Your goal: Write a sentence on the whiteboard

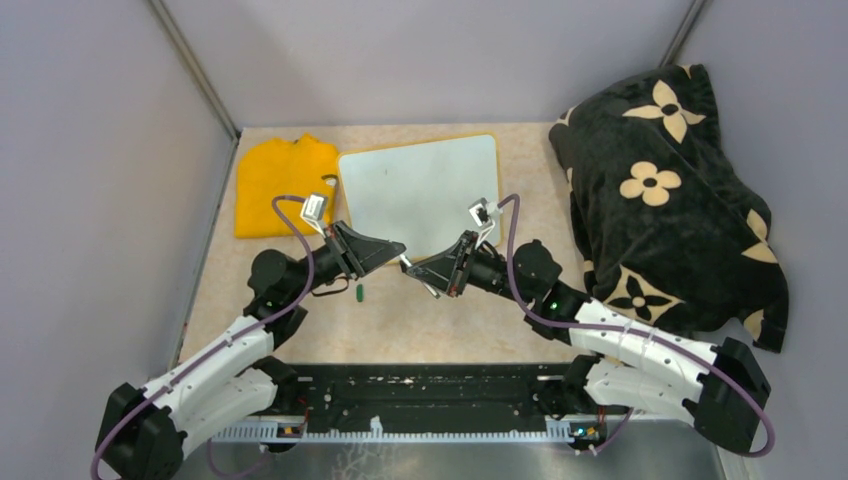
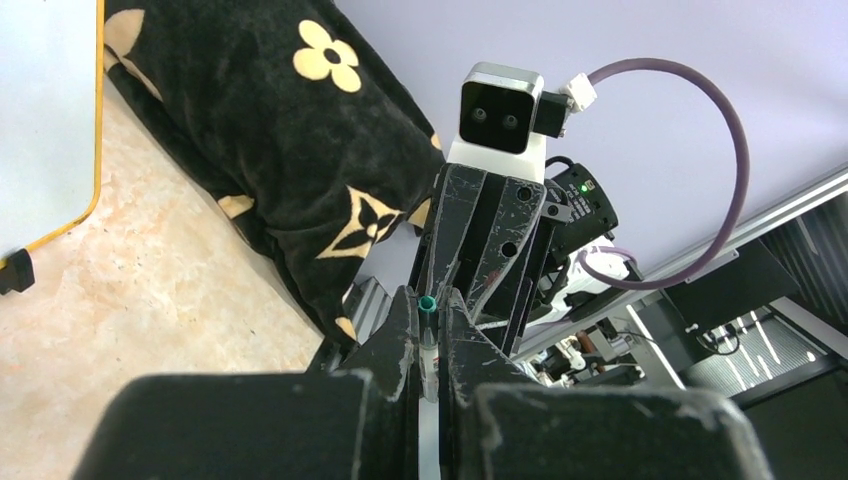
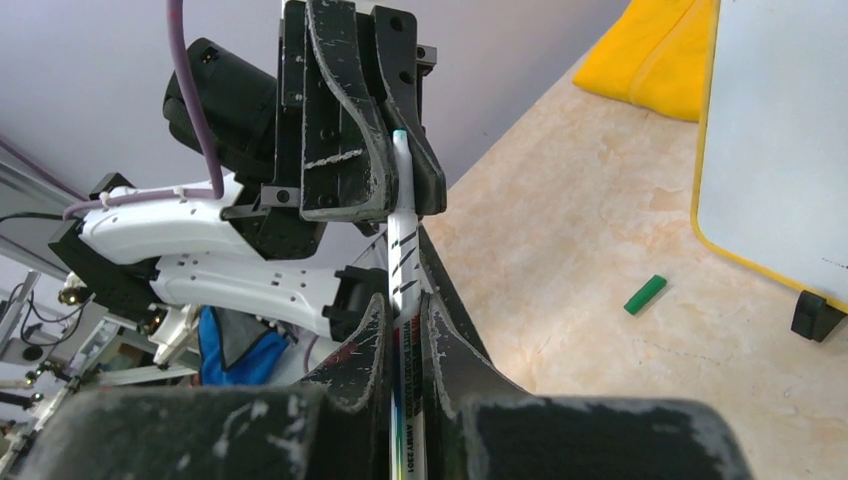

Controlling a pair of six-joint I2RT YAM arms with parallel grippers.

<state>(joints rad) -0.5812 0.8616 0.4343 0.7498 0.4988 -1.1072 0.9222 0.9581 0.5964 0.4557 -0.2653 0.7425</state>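
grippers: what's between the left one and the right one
A white marker bridges them, one end in the left gripper, the other in the right gripper; clearest in the right wrist view.

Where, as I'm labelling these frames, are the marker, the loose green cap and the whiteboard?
marker point(image 3: 403, 250), right wrist view, on the middle of its white barrel.
green cap point(image 3: 645, 294), right wrist view, on its middle.
whiteboard point(image 1: 420, 192), top external view, on its blank white face.

Beige marbled tabletop point(image 1: 440, 330). A folded yellow cloth point(image 1: 275, 185) lies at the far left, just beside a whiteboard point(image 1: 420, 190) lying at far centre. A black flowered blanket point(image 1: 665, 200) is heaped along the right side. A small green cap point(image 1: 359, 293) lies nearer, left of centre.
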